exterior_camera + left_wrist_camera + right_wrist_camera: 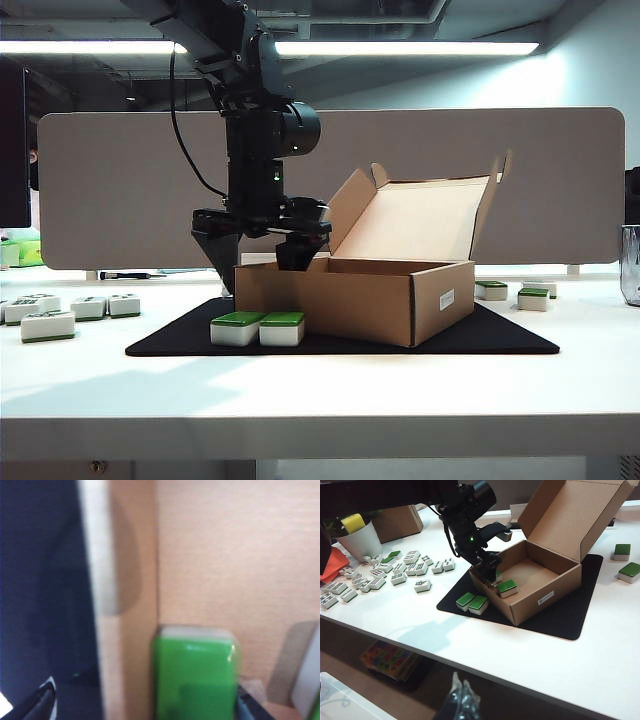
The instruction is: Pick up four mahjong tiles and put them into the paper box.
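The brown paper box stands open on a black mat, lid flap upright. My left gripper hangs open over the box's left end. One finger is outside above the mat and the other inside, with the box's wall between them. A green-topped mahjong tile lies on the box floor just below that gripper, in the lower middle of the left wrist view. A second white-and-green tile edge shows beside it. Two more tiles sit side by side on the mat in front of the box. My right gripper is shut, raised and off the table's front edge.
The black mat lies under the box. Loose tiles lie on the white table at the left and at the right. In the right wrist view, many tiles, a white cup and a second cardboard box stand beyond the mat.
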You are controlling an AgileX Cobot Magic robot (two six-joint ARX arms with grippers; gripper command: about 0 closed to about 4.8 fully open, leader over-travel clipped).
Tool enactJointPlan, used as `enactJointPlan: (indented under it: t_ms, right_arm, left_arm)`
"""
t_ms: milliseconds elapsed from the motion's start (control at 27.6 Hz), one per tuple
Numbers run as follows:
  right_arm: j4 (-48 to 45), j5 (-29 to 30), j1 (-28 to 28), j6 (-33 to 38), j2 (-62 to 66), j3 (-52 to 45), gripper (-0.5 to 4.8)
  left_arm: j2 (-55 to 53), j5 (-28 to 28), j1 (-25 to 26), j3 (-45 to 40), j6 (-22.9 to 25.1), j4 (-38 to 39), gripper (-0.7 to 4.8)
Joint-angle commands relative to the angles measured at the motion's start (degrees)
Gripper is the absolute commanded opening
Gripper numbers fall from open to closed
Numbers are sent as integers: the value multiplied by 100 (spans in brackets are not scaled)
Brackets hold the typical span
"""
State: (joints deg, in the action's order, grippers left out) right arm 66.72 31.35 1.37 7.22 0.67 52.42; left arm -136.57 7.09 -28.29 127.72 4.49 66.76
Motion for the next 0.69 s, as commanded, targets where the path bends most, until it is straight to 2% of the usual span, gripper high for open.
enactJointPlan:
  t_ms: [36, 398, 579, 652, 688]
  right_arm:
    - [-98, 9, -2, 4, -68, 13, -1]
    - [-98, 7, -4, 4, -68, 11, -1]
    - [-96, 9, -2, 4, -68, 13, -1]
    - [-96, 9, -2, 4, -68, 13, -1]
    - [-94, 9, -2, 4, -68, 13, -1]
  left_arm:
    - [-17, 103, 52, 15, 0, 2, 448]
    - [101, -35, 48, 192, -7, 323, 448]
    - [638, -240, 50, 205, -48, 525, 448]
    - [780, -240, 52, 203, -184, 660, 448]
    - [962, -304, 85, 188, -634, 756, 447]
